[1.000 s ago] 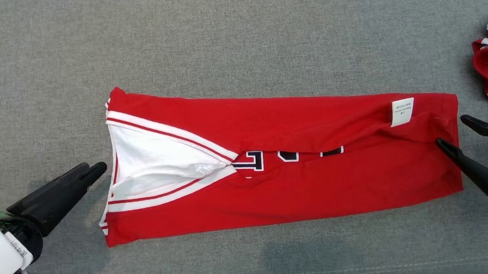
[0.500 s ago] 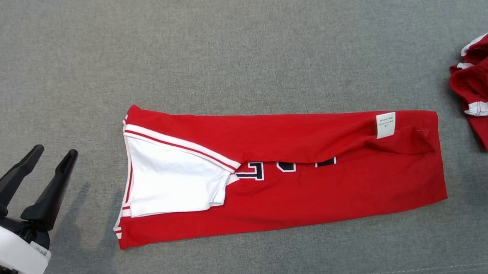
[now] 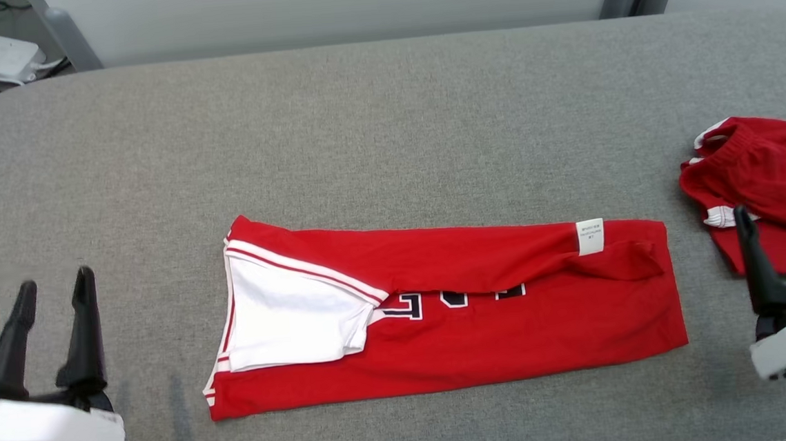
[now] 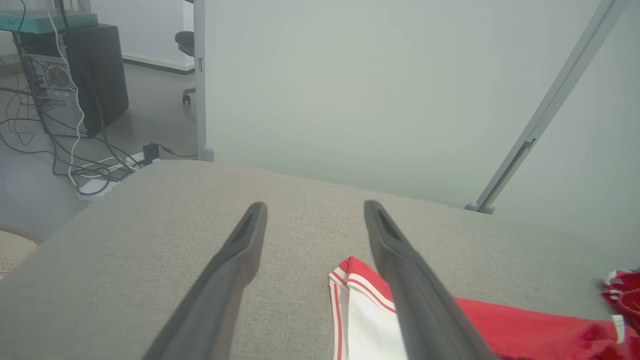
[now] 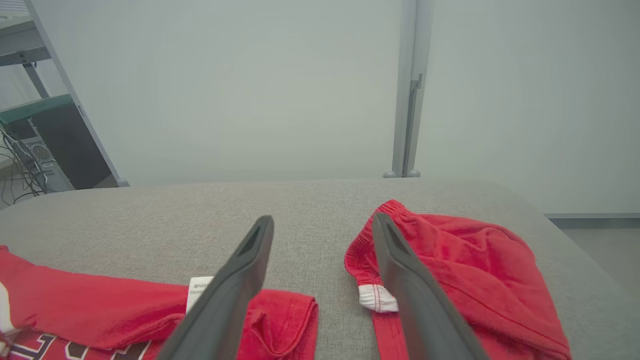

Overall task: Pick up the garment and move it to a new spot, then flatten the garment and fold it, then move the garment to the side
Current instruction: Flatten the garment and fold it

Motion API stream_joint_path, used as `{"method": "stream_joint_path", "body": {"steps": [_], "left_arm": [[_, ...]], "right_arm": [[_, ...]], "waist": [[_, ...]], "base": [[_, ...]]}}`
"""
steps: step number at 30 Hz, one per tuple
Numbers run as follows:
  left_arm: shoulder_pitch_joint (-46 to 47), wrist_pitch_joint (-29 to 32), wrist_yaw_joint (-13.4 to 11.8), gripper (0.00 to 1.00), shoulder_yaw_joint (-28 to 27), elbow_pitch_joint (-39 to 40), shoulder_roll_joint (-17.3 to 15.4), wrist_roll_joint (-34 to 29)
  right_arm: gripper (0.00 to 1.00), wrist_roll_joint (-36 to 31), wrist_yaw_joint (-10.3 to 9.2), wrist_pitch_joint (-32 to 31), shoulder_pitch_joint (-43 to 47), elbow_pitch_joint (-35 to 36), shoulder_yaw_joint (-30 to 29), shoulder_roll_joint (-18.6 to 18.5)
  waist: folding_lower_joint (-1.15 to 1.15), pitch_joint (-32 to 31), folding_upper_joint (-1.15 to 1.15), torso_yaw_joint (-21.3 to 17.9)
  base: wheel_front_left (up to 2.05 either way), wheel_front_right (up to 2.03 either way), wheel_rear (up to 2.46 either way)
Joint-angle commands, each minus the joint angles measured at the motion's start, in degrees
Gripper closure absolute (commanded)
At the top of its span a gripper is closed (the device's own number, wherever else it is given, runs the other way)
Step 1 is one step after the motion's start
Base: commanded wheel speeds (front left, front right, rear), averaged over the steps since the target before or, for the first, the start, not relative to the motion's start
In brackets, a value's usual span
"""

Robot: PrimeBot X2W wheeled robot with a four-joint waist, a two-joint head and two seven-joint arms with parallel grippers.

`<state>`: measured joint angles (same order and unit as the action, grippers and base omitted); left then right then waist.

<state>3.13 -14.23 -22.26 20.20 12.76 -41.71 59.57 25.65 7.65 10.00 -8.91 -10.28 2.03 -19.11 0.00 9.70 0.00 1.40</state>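
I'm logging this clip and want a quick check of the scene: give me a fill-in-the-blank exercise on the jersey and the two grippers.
The folded jersey is mainly ____ in colour.
The left gripper and the right gripper both have their fingers ____, and neither touches the jersey.
The white label sits near the jersey's ____ end in the head view.
The crumpled shorts lie beside the ____ gripper.
Missing words: red; open; right; right.
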Motion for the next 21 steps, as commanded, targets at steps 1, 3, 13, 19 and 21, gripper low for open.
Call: {"method": "stream_joint_path", "body": {"steps": [1,3,13,19,21], "left_arm": [[0.02,-0.70,-0.86,0.00,-3.78,1.08,-1.05,-2.69],[-2.20,-0.73,-1.31,0.00,-4.99,1.23,0.58,-5.92],[-10.17,-0.75,0.71,0.00,-6.01,0.97,7.21,-14.50],[-10.11,-0.76,2.39,0.00,-4.31,-0.54,9.58,-15.83],[-9.27,-0.76,3.06,0.00,-3.58,-0.97,9.95,-16.21]], "right_arm": [[0.00,-1.70,-0.16,-0.40,0.91,0.42,0.34,-0.28],[0.00,-3.21,-0.16,-0.53,1.78,-0.75,-0.34,0.80],[0.00,-4.59,-0.16,-0.44,6.16,-4.85,-1.03,3.72],[0.00,-3.33,-0.16,-0.77,5.48,-8.28,-0.31,3.46],[0.00,-2.38,-0.16,-0.78,4.86,-9.56,-0.55,3.12]], "waist": [[0.00,-1.10,0.00,-0.33],[0.00,-1.91,0.00,-0.47],[0.00,-5.53,0.00,-1.25],[0.00,-5.68,0.00,-0.40],[0.00,-5.32,0.00,0.39]], "base": [[0.00,0.00,0.00],[0.00,0.00,0.00],[0.00,0.00,0.00],[0.00,0.00,0.00],[0.00,0.00,0.00]]}}
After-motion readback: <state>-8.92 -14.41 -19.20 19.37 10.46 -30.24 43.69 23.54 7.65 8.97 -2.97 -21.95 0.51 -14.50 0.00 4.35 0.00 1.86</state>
